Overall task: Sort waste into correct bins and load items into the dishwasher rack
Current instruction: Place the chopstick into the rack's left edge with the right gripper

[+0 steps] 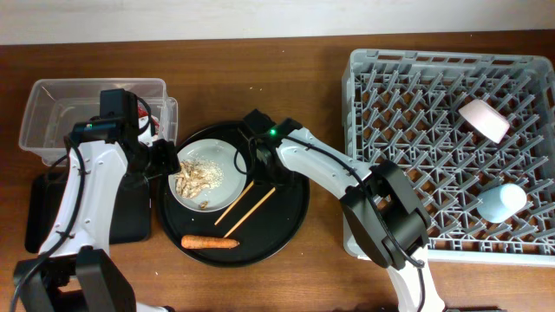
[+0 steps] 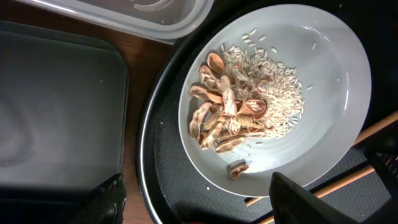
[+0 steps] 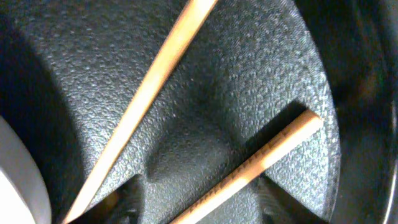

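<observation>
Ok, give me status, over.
Left gripper open at rim of plate, food scraps on it. Right gripper open, low over chopsticks on round tray. Carrot on same tray. Nothing blocking.

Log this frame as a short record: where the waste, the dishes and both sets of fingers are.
plate: on round tray, holds scraps and rice
chopsticks: two, on round tray, right of plate
carrot: on round tray, nearer the robot than the plate
white cup: in rack
blue cup: in rack
tub: far left, with black tray beside it
left fingers: open, at plate's left rim
right fingers: open, over chopsticks' upper ends
</observation>
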{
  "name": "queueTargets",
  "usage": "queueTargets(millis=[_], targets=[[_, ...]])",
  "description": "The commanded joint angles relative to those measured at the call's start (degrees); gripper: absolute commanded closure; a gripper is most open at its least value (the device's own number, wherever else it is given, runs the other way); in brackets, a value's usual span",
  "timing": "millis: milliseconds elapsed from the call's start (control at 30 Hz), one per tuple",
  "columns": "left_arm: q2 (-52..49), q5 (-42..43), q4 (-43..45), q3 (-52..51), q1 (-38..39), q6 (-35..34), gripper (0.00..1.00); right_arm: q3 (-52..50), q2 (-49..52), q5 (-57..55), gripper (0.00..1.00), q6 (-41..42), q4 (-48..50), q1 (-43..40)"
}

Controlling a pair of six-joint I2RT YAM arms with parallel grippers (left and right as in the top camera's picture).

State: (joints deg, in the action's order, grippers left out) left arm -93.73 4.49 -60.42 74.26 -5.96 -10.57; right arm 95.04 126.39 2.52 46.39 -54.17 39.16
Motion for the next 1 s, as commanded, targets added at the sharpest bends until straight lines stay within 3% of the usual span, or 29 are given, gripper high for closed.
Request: queueTargets(millis=[0, 133, 267, 367, 467, 700, 967], targets=[[1.0, 0.6, -0.2, 0.0, -0.1, -0.7, 0.27, 0.0, 1.5, 2.5, 0.51, 0.4, 0.6, 0.9], [1.0, 0.6, -0.2, 0.0, -0.1, -0.7, 0.27, 0.0, 1.5, -4.4, 0.67, 0.4, 0.5, 0.6], [1.0, 0.6, -0.2, 0.0, -0.1, -0.7, 0.27, 0.0, 1.5, -6.3, 0.68, -1.7, 0.6, -1.4], [1.0, 0.6, -0.2, 0.0, -0.1, -0.7, 0.27, 0.0, 1.5, -5.7, 0.76, -8.1, 2.1, -4.6], [1.0, 0.6, -0.1, 0.0, -0.1, -0.7, 0.27, 0.0, 1.5, -5.6, 0.77, -11.1, 2.2, -6.1], [1.0, 0.6, -0.1, 0.0, -0.1, -0.7, 0.27, 0.0, 1.5, 6.2, 0.87, -17.7, 4.1, -7.3], [1.0, 0.6, -0.2, 0.0, -0.1, -0.7, 0.27, 0.6, 1.3, 7.0, 0.96, -17.7, 3.7, -7.4]])
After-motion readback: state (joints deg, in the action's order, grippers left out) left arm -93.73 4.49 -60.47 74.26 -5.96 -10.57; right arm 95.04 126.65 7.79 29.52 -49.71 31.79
